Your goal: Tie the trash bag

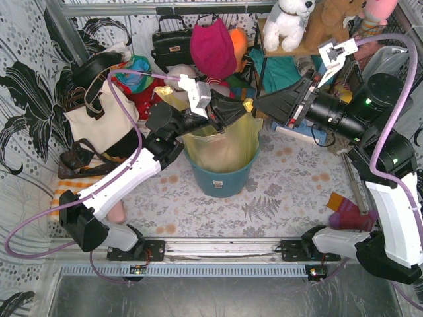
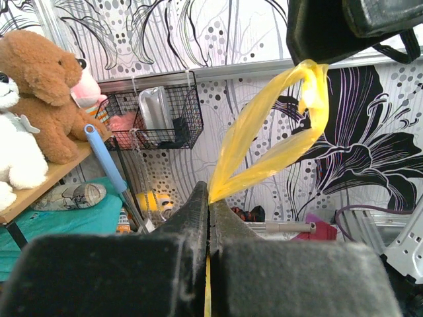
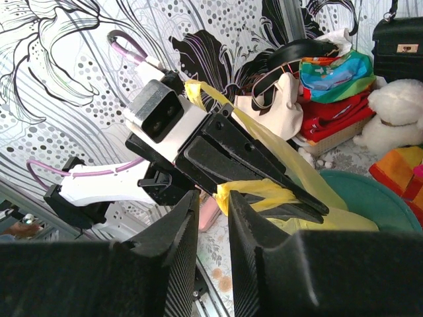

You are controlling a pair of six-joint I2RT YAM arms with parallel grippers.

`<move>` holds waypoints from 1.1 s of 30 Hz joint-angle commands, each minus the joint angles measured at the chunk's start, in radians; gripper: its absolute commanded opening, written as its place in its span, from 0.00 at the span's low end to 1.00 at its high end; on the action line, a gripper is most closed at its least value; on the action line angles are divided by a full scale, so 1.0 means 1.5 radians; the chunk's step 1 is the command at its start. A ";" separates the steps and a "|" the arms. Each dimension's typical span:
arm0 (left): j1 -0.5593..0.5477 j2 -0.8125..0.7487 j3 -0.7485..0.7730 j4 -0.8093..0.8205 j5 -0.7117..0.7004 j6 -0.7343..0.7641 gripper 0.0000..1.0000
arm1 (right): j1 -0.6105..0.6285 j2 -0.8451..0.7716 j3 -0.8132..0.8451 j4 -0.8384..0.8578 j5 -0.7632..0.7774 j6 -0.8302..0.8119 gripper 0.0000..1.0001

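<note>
**Left fingers** (image 2: 192, 221): closed, clamping a thin strip of the trash bag (image 2: 264, 135). In the left wrist view the strip leaves the tips toward 1 o'clock and loops up to the dark housing of the other arm.

**Right fingers** (image 3: 175, 238): a narrow gap shows between them. A yellow band of the bag lies across their tips, but it cannot be determined whether the band is clamped.

**Position:** in the top view both sets of fingers meet just above the bag mouth. The left arm reaches in from 8 o'clock and the right arm from 3 o'clock. The bag sits inside the teal bucket (image 1: 221, 179), which stands near the centre of the tabletop (image 1: 291, 198). The bag's upper edge is drawn upward.

**Task status (judgement):** two portions of the bag rim appear gathered and raised. No knot is visible. Crossing, looping and tightening remain to be done.

**Markings:** no brand, label or writing is legible in any view.
</note>
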 commanded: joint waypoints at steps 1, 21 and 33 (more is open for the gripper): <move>0.003 0.002 0.025 0.017 -0.006 -0.009 0.00 | 0.002 -0.004 -0.010 0.000 -0.013 -0.002 0.24; 0.004 0.004 0.026 0.011 -0.001 -0.008 0.00 | 0.002 0.018 -0.025 0.065 -0.035 0.019 0.00; 0.004 -0.002 -0.008 0.034 0.018 -0.013 0.05 | 0.002 0.025 0.003 0.124 0.023 0.022 0.00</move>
